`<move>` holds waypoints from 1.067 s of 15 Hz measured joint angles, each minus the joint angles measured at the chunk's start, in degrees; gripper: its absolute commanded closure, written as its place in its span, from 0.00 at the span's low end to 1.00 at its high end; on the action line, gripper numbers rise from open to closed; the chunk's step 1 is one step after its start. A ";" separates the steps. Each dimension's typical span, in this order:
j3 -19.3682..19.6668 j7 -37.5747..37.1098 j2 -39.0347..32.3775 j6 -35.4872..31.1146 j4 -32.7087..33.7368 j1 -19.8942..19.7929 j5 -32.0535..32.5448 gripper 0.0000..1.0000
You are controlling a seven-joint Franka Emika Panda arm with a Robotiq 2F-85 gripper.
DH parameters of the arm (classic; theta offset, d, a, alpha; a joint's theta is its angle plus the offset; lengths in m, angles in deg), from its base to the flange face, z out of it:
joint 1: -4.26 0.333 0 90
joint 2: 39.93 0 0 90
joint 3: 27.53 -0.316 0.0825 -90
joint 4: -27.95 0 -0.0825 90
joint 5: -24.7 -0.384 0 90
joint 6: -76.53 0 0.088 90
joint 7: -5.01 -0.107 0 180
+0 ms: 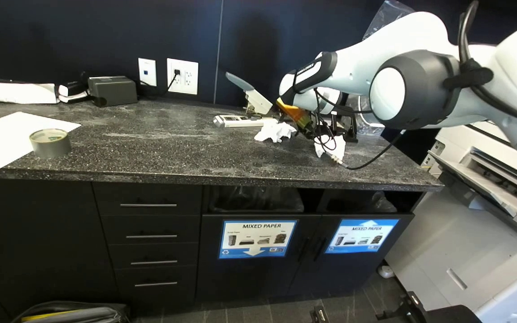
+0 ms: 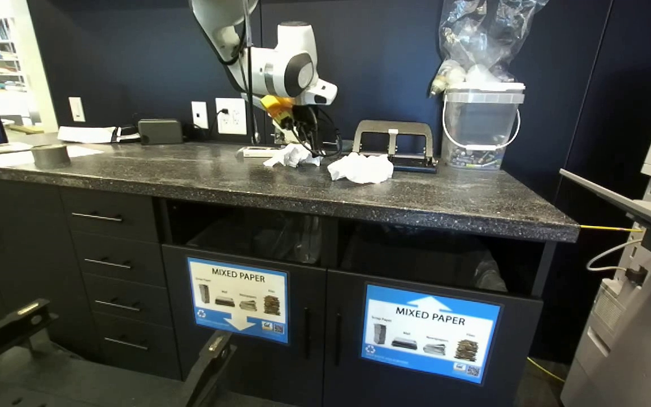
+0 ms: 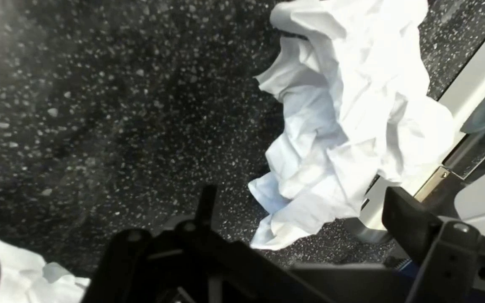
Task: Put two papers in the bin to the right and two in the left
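Lettering (image 2: 238,276) in black capitals reads MIXED PAPER on a pale-centred, blue-framed rectangular sign (image 2: 239,301) with a downward white arrow, fixed to the left matte-black cabinet compartment (image 2: 308,288), and again on a rectangular sign with broad bright-blue bands (image 2: 431,336) and an upward arrow, fixed to the right matte-black cabinet compartment (image 2: 516,316); the finer print is too small to read surely. The black jointed claw (image 3: 301,193) is released, its fingers standing well apart. In the wrist view a crumpled white paper wad (image 3: 343,126) lies ahead of that gap, though whether it reaches between the fingertips cannot be told; a second crumpled white paper wad (image 3: 23,277) shows in the corner, outside the spread. Both, sharply creased and ragged-edged, rest on the black, white-speckled, stone-like countertop (image 1: 173,157), the first just beside or touching a long white device (image 1: 240,121).
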 measured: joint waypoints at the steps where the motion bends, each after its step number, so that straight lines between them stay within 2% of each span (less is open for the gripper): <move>1: -1.50 -0.02 -1.05 1.61 2.19 -1.07 0.35 0.00; 4: -5.56 -0.02 -4.30 6.79 8.47 -3.19 1.14 0.00; 8: -8.10 -0.11 -8.13 12.15 15.43 -3.72 1.73 0.00; 9: -8.34 -0.27 -8.84 13.00 16.64 -3.71 2.17 0.25; 10: -8.45 -0.29 -9.44 13.90 17.73 -3.68 2.70 0.26; 11: -8.54 -0.30 -9.92 14.73 18.49 -3.67 3.37 0.32; 16: -8.56 -0.30 -11.34 18.01 21.22 -3.62 6.61 0.72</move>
